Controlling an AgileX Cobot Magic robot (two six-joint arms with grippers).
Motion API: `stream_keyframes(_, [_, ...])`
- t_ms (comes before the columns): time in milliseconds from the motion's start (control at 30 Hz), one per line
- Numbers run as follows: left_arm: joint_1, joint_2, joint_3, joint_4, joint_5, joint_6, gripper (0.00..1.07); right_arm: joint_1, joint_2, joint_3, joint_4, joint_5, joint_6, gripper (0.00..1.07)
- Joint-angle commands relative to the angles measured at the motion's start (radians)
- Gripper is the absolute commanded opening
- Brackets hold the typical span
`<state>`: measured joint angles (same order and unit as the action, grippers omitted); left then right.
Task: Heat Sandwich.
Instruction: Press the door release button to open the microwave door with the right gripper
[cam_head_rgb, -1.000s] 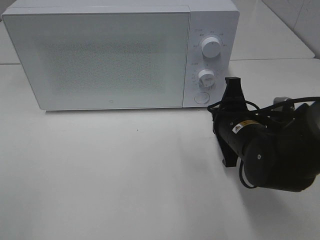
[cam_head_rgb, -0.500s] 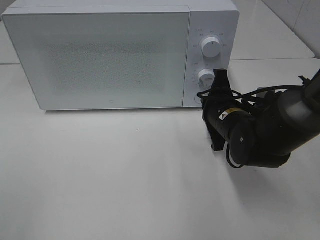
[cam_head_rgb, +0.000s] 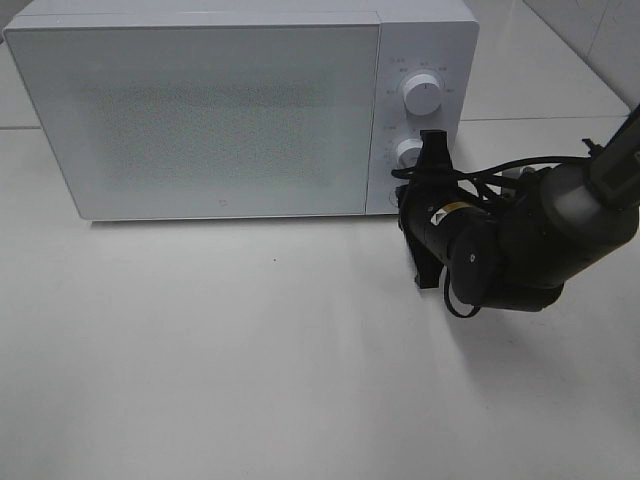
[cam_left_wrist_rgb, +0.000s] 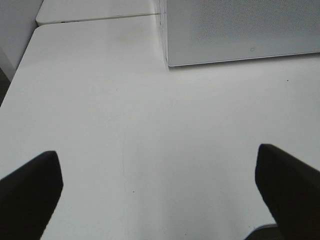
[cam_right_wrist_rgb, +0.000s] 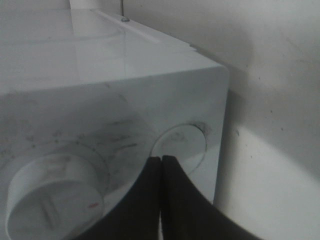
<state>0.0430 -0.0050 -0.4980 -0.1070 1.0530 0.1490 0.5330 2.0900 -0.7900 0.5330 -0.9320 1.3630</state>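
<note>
Over the last second the right claw has swung in from open table toward the control panel of the boxy white microwave oven. Its two black fingers, pressed tight together with nothing between them, now point at the round white push-button at the foot of that panel, just below the lower white dial — whether the tips already touch the button cannot be told from either view. In the high view the bulky black right arm covers the button altogether. The oven's pale speckled door is shut flush. The sandwich is nowhere to be seen, neither on the white tabletop nor in either claw; it may sit behind the door, but that panel lets nothing show. The left claw hangs spread wide over bare table near the oven's front corner, holding nothing. The approach reads as the lead-in to a press on the door release — so the door has yet to come open, and whether that is to load the sandwich or to fetch it cannot be judged from here
</note>
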Motion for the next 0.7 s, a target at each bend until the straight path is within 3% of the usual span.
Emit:
stream_keyframes(33, [-0.001, -0.026, 0.003, -0.004, -0.012, 0.0, 1.01, -0.025, -0.003, -0.012, -0.023, 0.006, -0.016, 0.0])
stream_keyframes(700, [-0.001, -0.026, 0.003, -0.004, -0.012, 0.0, 1.01, -0.027, 0.032, -0.06, -0.025, 0.028, 0.006, 0.0])
